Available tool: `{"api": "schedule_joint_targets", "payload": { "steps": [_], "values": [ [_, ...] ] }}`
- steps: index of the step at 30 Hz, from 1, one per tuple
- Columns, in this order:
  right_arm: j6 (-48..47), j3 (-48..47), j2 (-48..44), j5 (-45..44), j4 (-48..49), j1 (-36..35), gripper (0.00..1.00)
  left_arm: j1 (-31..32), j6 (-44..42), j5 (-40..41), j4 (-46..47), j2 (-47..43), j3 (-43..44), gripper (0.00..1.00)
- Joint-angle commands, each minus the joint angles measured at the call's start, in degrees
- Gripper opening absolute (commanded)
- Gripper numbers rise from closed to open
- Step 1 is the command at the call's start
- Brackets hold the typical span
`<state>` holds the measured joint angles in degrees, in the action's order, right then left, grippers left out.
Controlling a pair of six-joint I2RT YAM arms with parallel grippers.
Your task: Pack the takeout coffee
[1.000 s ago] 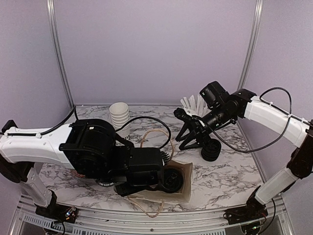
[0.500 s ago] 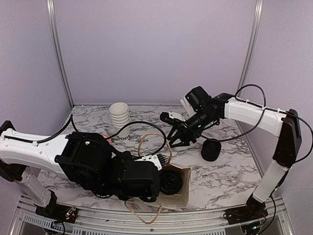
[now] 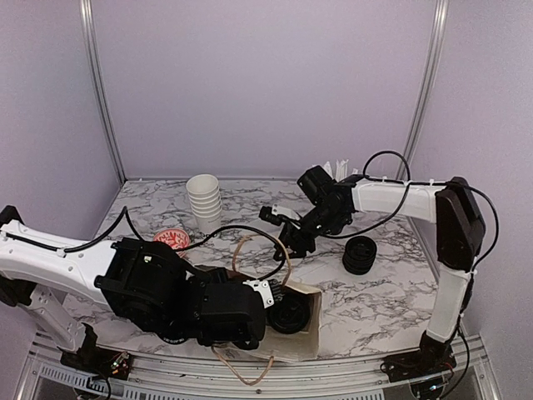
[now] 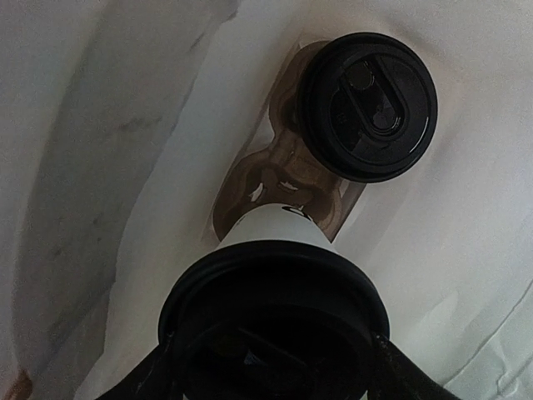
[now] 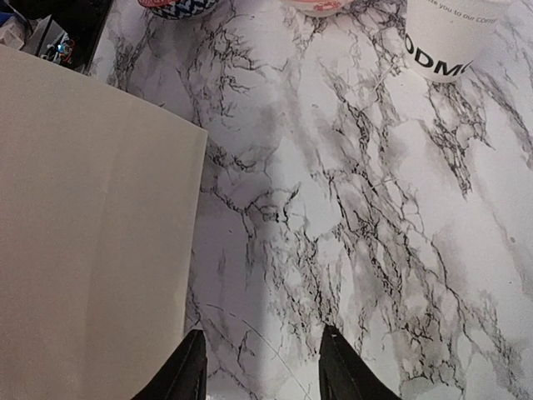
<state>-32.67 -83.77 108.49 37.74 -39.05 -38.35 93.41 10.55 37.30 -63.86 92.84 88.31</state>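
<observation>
My left gripper (image 4: 275, 371) is shut on a takeout coffee cup (image 4: 279, 233), gripping it at its black lid (image 4: 275, 292). It holds the cup inside the white paper bag (image 4: 166, 167), over a see-through plastic carrier (image 4: 266, 167). A second lidded coffee cup (image 4: 368, 104) stands in that carrier. In the top view the left gripper (image 3: 268, 307) is at the bag's mouth (image 3: 315, 321), where a black lid (image 3: 290, 312) shows. My right gripper (image 3: 281, 231) is open and empty, low over the table behind the bag. The right wrist view shows its fingertips (image 5: 193, 367) beside the bag's wall (image 5: 92, 208).
A stack of lidless white cups (image 3: 203, 198) stands at the back left; its base shows in the right wrist view (image 5: 450, 37). A stack of black lids (image 3: 360, 254) sits at the right. White stirrers (image 3: 337, 169) stand at the back. A red round thing (image 3: 171, 239) lies at the left. One of the bag's rope handles (image 3: 250, 250) arches upward; the front one hangs down.
My right arm has swung left and down from near the stirrers to just behind the bag. My left arm has shifted slightly down and left with the cup.
</observation>
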Motion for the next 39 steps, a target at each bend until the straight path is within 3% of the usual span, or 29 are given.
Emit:
{"api": "schedule_joint_targets", "payload": {
  "steps": [1,15,32,39],
  "values": [
    [3.1,-3.0,3.0,-0.3,3.1,-0.6,0.44,0.3,-5.6,1.5,3.9,-1.6,-2.1,0.50],
    [6.0,-1.9,6.7,0.9,4.6,-2.5,0.45,0.2,-16.1,0.5,11.0,-3.1,-7.7,0.50],
    [6.4,-4.1,8.6,3.6,1.9,-2.8,0.46,0.4,-25.4,6.7,17.0,-8.7,-11.9,0.50],
    [5.5,-5.1,0.5,7.9,-0.7,0.6,0.52,0.3,-29.1,4.4,17.9,-7.6,-13.5,0.50]
  ]
}}
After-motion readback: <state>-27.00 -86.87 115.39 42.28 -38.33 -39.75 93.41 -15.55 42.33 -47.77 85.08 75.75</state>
